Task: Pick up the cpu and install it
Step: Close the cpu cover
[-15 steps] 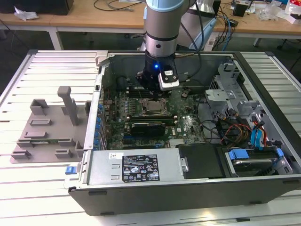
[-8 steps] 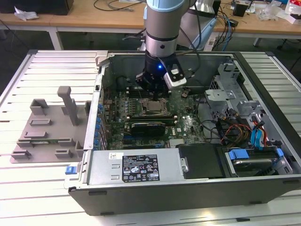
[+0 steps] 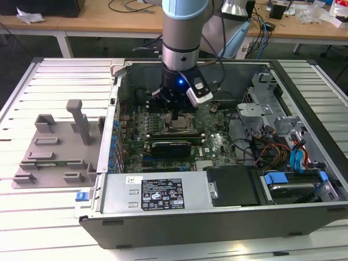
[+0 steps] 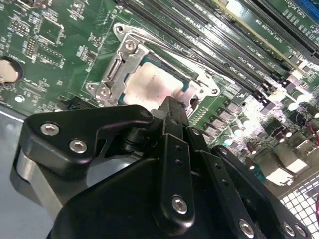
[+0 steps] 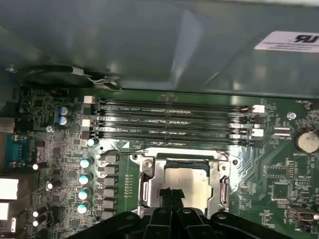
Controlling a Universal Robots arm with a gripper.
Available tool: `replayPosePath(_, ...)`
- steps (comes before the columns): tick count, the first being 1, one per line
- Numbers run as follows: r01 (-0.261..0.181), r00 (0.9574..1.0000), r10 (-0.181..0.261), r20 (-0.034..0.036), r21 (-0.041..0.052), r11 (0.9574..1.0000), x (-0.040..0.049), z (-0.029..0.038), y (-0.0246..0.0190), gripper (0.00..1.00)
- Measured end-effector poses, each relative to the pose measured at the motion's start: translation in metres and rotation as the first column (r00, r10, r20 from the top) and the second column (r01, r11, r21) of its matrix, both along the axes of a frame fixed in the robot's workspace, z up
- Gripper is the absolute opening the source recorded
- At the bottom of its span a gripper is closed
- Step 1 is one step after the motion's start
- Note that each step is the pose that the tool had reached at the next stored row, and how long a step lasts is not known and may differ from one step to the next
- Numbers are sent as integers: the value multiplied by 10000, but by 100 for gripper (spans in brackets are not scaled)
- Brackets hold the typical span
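Down inside the open computer case [image 3: 190,231], on the green motherboard [image 5: 279,164], the cpu [image 4: 149,85] lies flat in its seat, its pale metal top framed by the silver socket frame [image 4: 117,69]; in the first wrist view the cpu [image 5: 188,180] sits just beside the rows of long black memory slots [image 5: 174,122]. The gripper [image 4: 172,103] hangs straight over the chip, seen in the exterior view as the dark head [image 3: 176,111] under the arm's grey wrist. Its two black fingers [image 4: 174,127] stand drawn together, nothing visible between them, and their tip [image 5: 172,193] is at or just above the cpu's top near one edge (whether it actually touches is not clear). Whether the frame is latched down over the chip I cannot tell either. Outside the case, toward the exterior view's left, a grey plastic tray [image 3: 49,149] rests on the slatted table. As a thing to handle, the cpu is likely light, thin and quite stiff, with a smooth lid that would slide under a pressing finger. Its underside and the socket contacts are probably delicate, so opposite side edges are the safe place to grip, keeping it level and never forcing it.
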State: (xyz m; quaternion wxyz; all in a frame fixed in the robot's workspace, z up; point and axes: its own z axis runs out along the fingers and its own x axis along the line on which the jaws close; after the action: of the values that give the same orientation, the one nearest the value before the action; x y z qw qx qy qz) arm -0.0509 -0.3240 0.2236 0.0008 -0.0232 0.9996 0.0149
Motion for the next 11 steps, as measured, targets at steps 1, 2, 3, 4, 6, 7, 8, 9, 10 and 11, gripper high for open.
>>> replayPosePath(1, -1, 10000, 1, 0, 0, 10000, -18, -9, 0, 11)
replayPosePath(2, -2, 10000, 2, 0, 0, 10000, -39, -27, 0, 11)
replayPosePath(3, -3, 10000, 3, 1, 0, 10000, -63, -44, 0, 11)
replayPosePath(4, -2, 10000, 2, 0, -1, 10000, -81, -57, 0, 11)
replayPosePath(6, -2, 10000, 2, -1, -1, 10000, -107, -72, 0, 11)
replayPosePath(7, -1, 10000, 1, -1, -1, 10000, -111, -74, -1, 11)
replayPosePath(8, -3, 10000, 3, -1, 0, 10000, -111, -75, 0, 11)
replayPosePath(9, -4, 10000, 4, -1, 0, 10000, -111, -75, 0, 11)
replayPosePath(10, -2, 10000, 2, 0, 1, 10000, -111, -76, 0, 11)
replayPosePath(11, 0, 10000, 0, 2, 4, 10000, -117, -83, 1, 11)
